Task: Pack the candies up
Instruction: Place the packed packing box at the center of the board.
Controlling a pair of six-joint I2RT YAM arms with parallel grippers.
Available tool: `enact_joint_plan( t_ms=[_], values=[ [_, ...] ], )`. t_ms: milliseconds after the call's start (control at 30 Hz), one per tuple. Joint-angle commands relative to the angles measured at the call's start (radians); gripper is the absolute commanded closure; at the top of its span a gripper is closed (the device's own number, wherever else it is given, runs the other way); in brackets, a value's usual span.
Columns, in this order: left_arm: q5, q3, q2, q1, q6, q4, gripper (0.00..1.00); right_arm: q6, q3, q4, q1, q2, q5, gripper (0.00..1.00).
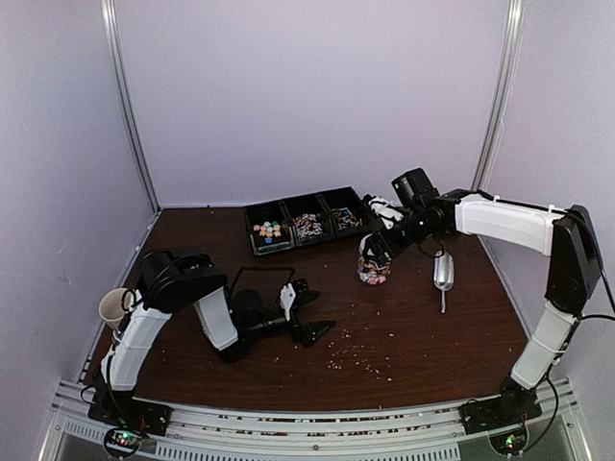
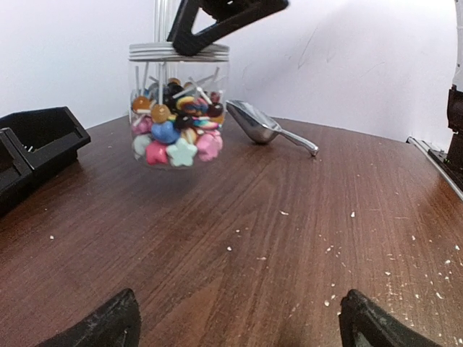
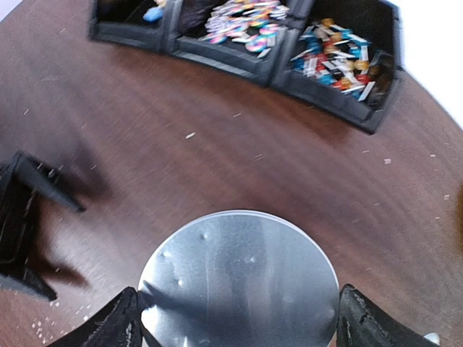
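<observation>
A clear jar (image 1: pixel 374 267) full of mixed candies hangs in the air above the brown table, capped by a silver lid (image 3: pixel 239 278). In the left wrist view the jar (image 2: pixel 179 108) shows pastel star and round candies and white sticks. My right gripper (image 1: pixel 377 248) sits on top of it, its fingers (image 3: pixel 124 322) pressed against both sides of the lid. More candies (image 1: pixel 267 230) lie in the black trays (image 1: pixel 332 200). My left gripper (image 1: pixel 307 312) rests low over the table, open and empty, with the jar ahead of it.
A metal scoop (image 1: pixel 443 271) lies right of the jar, also in the left wrist view (image 2: pixel 255 123). A paper cup (image 1: pixel 113 307) stands at the left edge. Pale crumbs (image 1: pixel 356 355) are scattered over the front of the table. Tray candies (image 3: pixel 336 61) show behind the jar.
</observation>
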Motion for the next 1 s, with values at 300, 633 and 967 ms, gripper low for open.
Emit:
enact_joint_plan(
  t_ms=[300, 633, 967],
  values=[
    [-0.022, -0.054, 0.066, -0.002, 0.015, -0.021, 0.02, -0.010, 0.368, -0.069, -0.214, 0.235, 0.057, 0.18],
    [-0.036, -0.062, 0.060, -0.003, 0.009, -0.026, 0.02, 0.010, 0.524, -0.102, -0.275, 0.368, 0.091, 0.17],
    [-0.029, -0.059, 0.060, -0.004, 0.004, -0.030, 0.02, 0.019, 0.572, -0.100, -0.300, 0.424, 0.094, 0.15]
  ],
)
